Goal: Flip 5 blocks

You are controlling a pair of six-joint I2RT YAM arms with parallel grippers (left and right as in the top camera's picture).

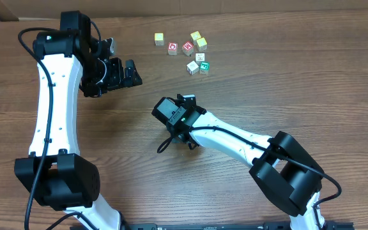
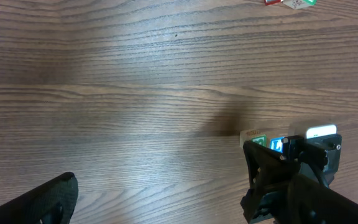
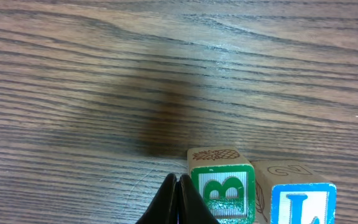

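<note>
Sitting midway across the worktop [image 3: 73,74], the green B block [image 3: 222,190] and blue L block [image 3: 303,202] lie just beside my right hand [image 3: 178,198], fingers [image 3: 168,204] pressed together and empty. More blocks [image 1: 198,64] cluster near the far edge, my left hand [image 1: 134,73] hangs spread apart, and I judge most flips remain.

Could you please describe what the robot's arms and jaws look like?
Both the left arm and the right arm have smooth white links, bulky black joints and black wrist housings ending in black jaws. Thin black cables run loosely along each.
</note>
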